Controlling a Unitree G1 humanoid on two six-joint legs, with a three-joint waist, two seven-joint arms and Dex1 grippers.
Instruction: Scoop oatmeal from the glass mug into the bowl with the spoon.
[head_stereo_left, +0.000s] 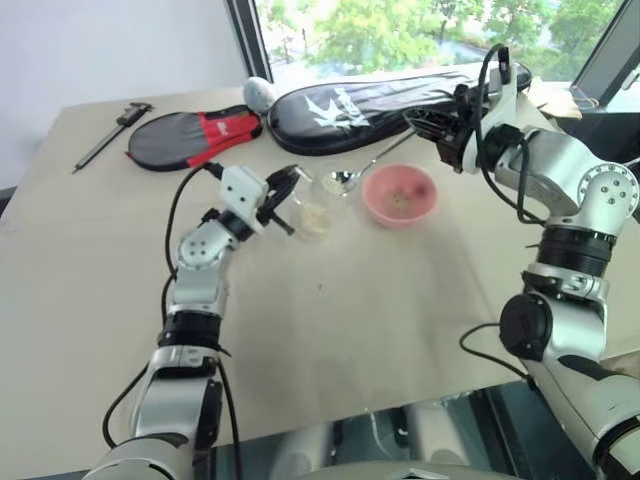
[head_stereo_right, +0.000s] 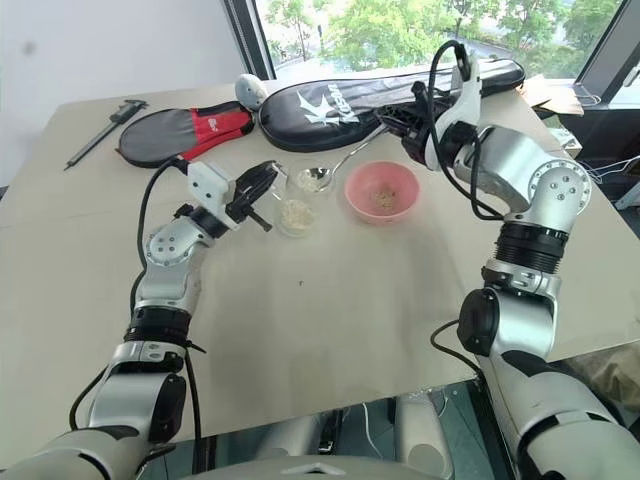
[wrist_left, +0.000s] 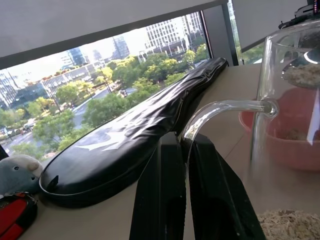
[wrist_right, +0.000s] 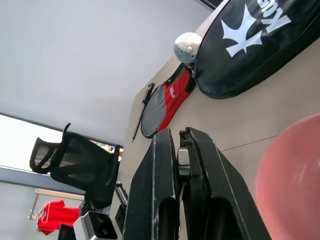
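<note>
Nearest to you, your left gripper (head_stereo_left: 283, 196) is reaching in over the beige table (head_stereo_left: 330, 330), its black fingers (wrist_left: 165, 200) pinched tight on the curved handle of the glass mug (head_stereo_left: 316, 208). The mug is being held above the table, and oatmeal (head_stereo_left: 315, 217) is lying in its bottom.

Just beyond, over the mug's rim, the spoon (head_stereo_left: 352, 176) is hanging with its oval bowl loaded with flakes. Its thin handle is slanting up and to the right into your right gripper (head_stereo_left: 428, 128), whose fingers (wrist_right: 200, 180) are closed flat on the handle's end. That gripper is hovering above the table, behind the bowl.

The bowl (head_stereo_left: 399, 195) is sitting just to the right of the mug, apart from it, with a small scatter of oatmeal already lying in its middle.

Farther back, a red-and-black racket cover (head_stereo_left: 192, 137) is lying to the left, and a black caliper-like tool (head_stereo_left: 110, 133) is resting beyond it near the table's left edge. A long black racket bag (head_stereo_left: 370, 105) is stretching along the far side by the window, with a small grey plush toy (head_stereo_left: 259, 92) sitting at its left end.
</note>
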